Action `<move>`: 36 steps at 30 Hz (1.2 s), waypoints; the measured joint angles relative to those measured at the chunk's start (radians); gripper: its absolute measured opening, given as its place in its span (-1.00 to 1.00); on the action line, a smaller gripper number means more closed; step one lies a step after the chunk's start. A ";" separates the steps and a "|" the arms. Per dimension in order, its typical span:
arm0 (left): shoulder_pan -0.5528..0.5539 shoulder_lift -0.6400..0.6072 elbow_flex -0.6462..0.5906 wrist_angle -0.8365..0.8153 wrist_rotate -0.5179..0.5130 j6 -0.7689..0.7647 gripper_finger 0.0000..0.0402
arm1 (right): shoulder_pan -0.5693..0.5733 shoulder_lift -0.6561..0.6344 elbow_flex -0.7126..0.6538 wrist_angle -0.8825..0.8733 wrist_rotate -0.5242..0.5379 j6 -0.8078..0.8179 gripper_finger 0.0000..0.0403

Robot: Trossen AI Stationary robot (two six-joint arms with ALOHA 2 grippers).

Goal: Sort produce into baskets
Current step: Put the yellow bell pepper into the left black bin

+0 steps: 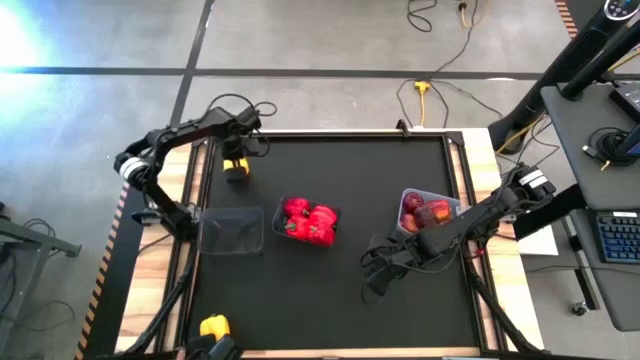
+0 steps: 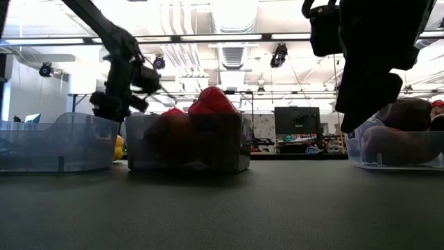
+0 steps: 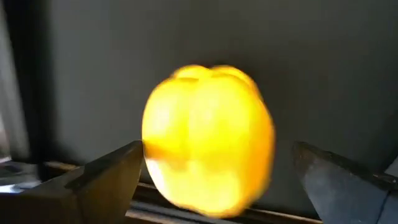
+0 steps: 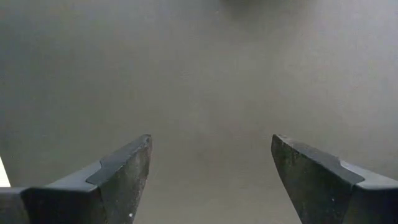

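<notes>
A yellow pepper (image 1: 236, 167) lies on the black table top near its far left corner. My left gripper (image 1: 238, 150) is open over it, one finger on each side of the pepper (image 3: 208, 140). A second yellow pepper (image 1: 214, 325) lies at the near left edge. Three see-through tubs stand in a row: the left one (image 1: 232, 230) empty, the middle one (image 1: 308, 222) with red peppers, the right one (image 1: 428, 212) with dark maroon apples. My right gripper (image 1: 378, 270) is open and empty above the bare table, nearer than the right tub. My left gripper has one finger (image 3: 118, 174) right against the yellow pepper's side (image 3: 152, 155); whether it touches, I cannot tell. The other finger (image 3: 323, 174) stands clear of the pepper.
The table has wooden side rails (image 1: 480, 170) and a black top. Bare table lies in front of the tubs (image 2: 222, 208). Cables and a desk (image 1: 600, 150) stand beyond the table's right side.
</notes>
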 joint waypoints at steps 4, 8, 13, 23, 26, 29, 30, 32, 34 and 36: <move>0.000 0.084 -0.006 -0.017 -0.017 -0.009 0.95 | 0.003 0.000 0.000 0.000 0.001 0.009 0.59; 0.002 0.142 -0.006 -0.014 -0.041 -0.044 0.94 | 0.005 0.000 0.000 0.000 0.027 0.007 0.59; 0.001 0.159 -0.009 -0.003 -0.041 -0.070 0.81 | -0.002 0.000 0.000 0.000 0.044 -0.052 0.59; -0.011 0.047 0.002 -0.048 0.033 -0.192 0.44 | -0.064 -0.002 0.000 -0.002 0.082 -0.130 0.58; -0.036 -0.074 0.003 -0.071 0.098 -0.251 0.44 | -0.084 -0.002 -0.001 -0.001 0.081 -0.191 0.56; -0.084 -0.219 0.004 -0.096 0.207 -0.345 0.44 | -0.113 -0.002 -0.002 -0.001 0.080 -0.266 0.53; -0.109 -0.270 0.004 -0.107 0.238 -0.382 0.44 | -0.123 -0.004 -0.002 -0.002 0.080 -0.286 0.53; -0.177 -0.364 0.004 -0.146 0.257 -0.464 0.44 | -0.148 -0.007 -0.002 0.000 0.079 -0.325 0.51; -0.265 -0.448 0.004 -0.203 0.262 -0.550 0.44 | -0.173 -0.009 -0.002 0.000 0.079 -0.356 0.50; -0.362 -0.512 0.004 -0.258 0.289 -0.657 0.44 | -0.196 -0.009 -0.002 -0.001 0.079 -0.384 0.50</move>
